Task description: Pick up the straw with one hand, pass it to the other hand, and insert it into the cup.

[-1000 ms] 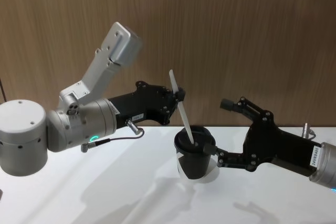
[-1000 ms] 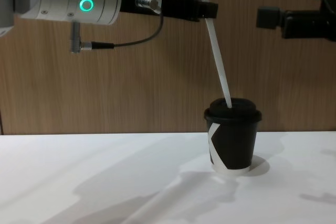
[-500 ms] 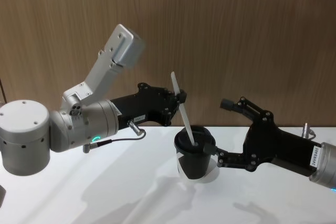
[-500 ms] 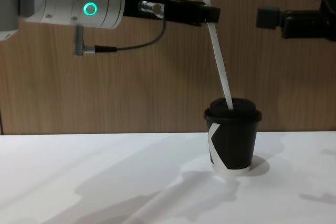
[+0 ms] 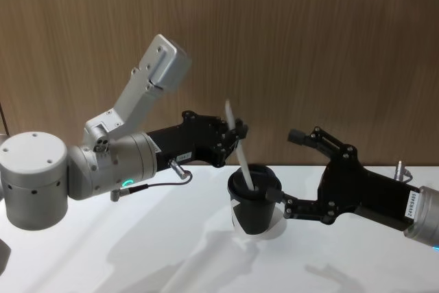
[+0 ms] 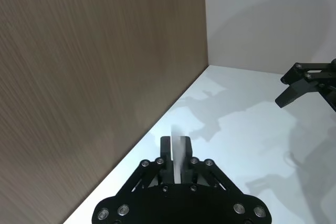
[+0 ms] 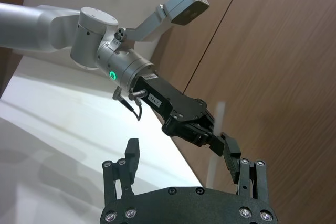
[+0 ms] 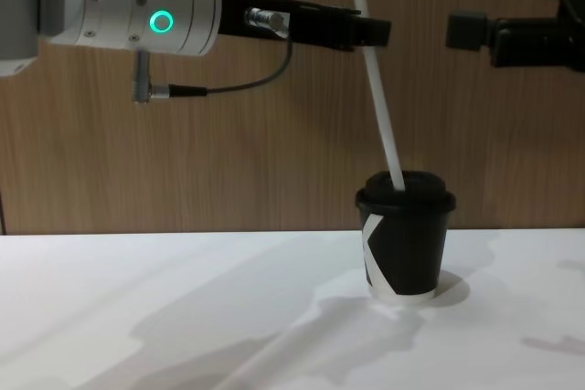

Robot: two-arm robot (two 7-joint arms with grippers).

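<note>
The white straw [image 5: 239, 150] stands tilted with its lower end in the lid hole of the black cup [image 5: 255, 214] on the white table. My left gripper [image 5: 236, 132], with the silver wrist and green ring, is shut on the straw's upper part above the cup. From the chest view the straw [image 8: 379, 107] runs from the left gripper [image 8: 370, 34] down to the cup [image 8: 407, 244]. The straw's top [image 6: 177, 145] sticks up between the left fingers. My all-black right gripper [image 5: 285, 167] hangs open just right of the cup, holding nothing, its own fingers [image 7: 131, 153] spread wide.
A wood-panel wall [image 5: 329, 46] stands close behind the cup. The white table [image 8: 183, 317] stretches to the left and front. A thin dark cable [image 8: 238, 84] loops under the left wrist.
My left gripper has shifted slightly right and lower with the straw, whose top now sits a little lower. The cup and the right gripper have not moved.
</note>
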